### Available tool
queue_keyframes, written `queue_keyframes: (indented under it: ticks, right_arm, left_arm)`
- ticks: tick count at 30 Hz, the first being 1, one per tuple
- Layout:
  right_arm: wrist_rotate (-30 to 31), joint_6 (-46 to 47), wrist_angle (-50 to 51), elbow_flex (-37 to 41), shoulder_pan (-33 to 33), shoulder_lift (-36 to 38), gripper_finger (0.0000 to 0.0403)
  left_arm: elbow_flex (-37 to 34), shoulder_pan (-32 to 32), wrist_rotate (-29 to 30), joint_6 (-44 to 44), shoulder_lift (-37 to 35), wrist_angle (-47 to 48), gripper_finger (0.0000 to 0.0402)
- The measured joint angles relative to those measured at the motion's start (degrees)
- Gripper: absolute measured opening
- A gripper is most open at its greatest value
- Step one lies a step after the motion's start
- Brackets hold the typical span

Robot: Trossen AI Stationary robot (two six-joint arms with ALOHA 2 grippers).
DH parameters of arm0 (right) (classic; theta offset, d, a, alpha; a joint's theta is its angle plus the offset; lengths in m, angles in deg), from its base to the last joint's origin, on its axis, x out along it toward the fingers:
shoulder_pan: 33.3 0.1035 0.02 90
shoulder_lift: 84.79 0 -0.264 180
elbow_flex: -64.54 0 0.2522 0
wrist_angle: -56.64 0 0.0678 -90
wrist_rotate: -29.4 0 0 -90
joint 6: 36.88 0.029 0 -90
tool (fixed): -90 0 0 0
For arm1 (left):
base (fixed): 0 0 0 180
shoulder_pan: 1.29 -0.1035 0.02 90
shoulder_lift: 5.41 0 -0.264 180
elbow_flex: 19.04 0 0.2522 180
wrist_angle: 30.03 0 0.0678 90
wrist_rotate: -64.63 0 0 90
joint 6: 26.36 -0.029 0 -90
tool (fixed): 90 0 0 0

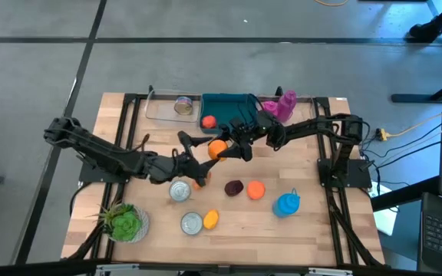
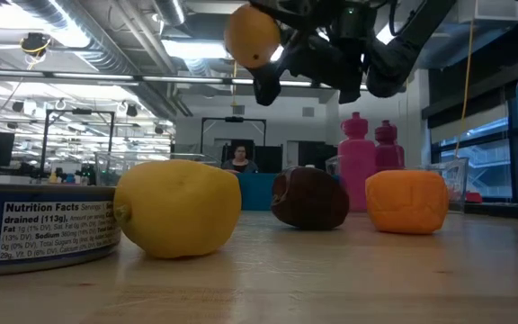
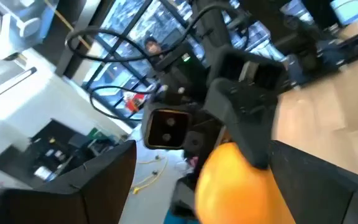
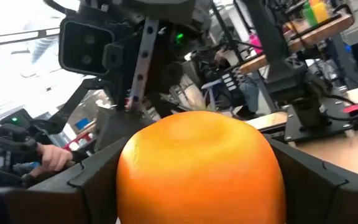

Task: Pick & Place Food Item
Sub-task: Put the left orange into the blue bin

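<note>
An orange (image 1: pixel 217 149) hangs high above the middle of the table, between my two grippers. My right gripper (image 1: pixel 230 148) reaches in from the right and is shut on it; in the right wrist view the orange (image 4: pixel 201 168) fills the space between the fingers. My left gripper (image 1: pixel 203 153) comes from the left and stands open around the same orange (image 3: pixel 238 183), with a wide gap at one finger (image 3: pixel 73 186). The low view shows the orange (image 2: pixel 252 34) well clear of the tabletop. My right gripper pinches the orange by two opposite sides (image 4: pixel 132 180) between its two fingers (image 4: pixel 316 180). The fingers come in about level from the table's right. The orange is lifted clear of the table. Whether my left gripper's other finger (image 3: pixel 328 180) touches the orange, I cannot tell.
Below lie a dark plum (image 1: pixel 234 187), an orange fruit (image 1: pixel 255 189), a lemon (image 1: pixel 210 219), two cans (image 1: pixel 179 191) and a blue bottle (image 1: pixel 287 203). A teal bin (image 1: pixel 232 103), a clear tray (image 1: pixel 159 111) and pink bottles (image 1: pixel 282 106) stand at the far edge, a plant (image 1: pixel 125 222) at the near left.
</note>
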Motion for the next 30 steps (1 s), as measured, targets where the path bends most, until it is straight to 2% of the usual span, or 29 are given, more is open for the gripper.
queue_keyframes:
  ticks: [5, 9, 12, 15, 19, 26, 30]
  right_arm:
    - [-0.71, 0.01, 0.38, -0.03, -1.00, 0.02, 0.0322]
    - [-1.75, -0.13, 1.43, -0.07, -2.06, 1.89, 0.0321]
    - [-2.72, -1.84, 4.05, -0.09, -3.17, 4.19, 0.0321]
    - [-2.23, -6.34, 10.70, -0.12, -4.35, 7.51, 0.0321]
    - [3.15, -13.95, 21.63, -0.16, -5.83, 11.49, 0.0321]
    - [13.48, -22.48, 34.59, -0.21, -9.25, 16.77, 0.0321]
    - [20.63, -28.22, 46.52, -3.85, -10.84, 17.17, 0.0320]
  left_arm:
    - [-0.11, 4.46, 7.90, 3.94, -3.24, 2.42, 0.0350]
    - [-0.13, 7.50, 14.00, 8.66, -5.96, 8.06, 0.0349]
    - [-0.17, 9.17, 15.02, 15.22, -8.60, 12.85, 0.0349]
    - [-0.17, 10.27, 14.97, 23.82, -10.87, 19.53, 0.0349]
    - [-0.24, 10.80, 14.70, 34.29, -13.07, 28.75, 0.0349]
    - [-0.52, 10.83, 14.89, 49.99, -13.88, 43.51, 0.0349]
    - [-1.76, 10.83, 15.93, 59.03, -13.05, 48.95, 0.0349]
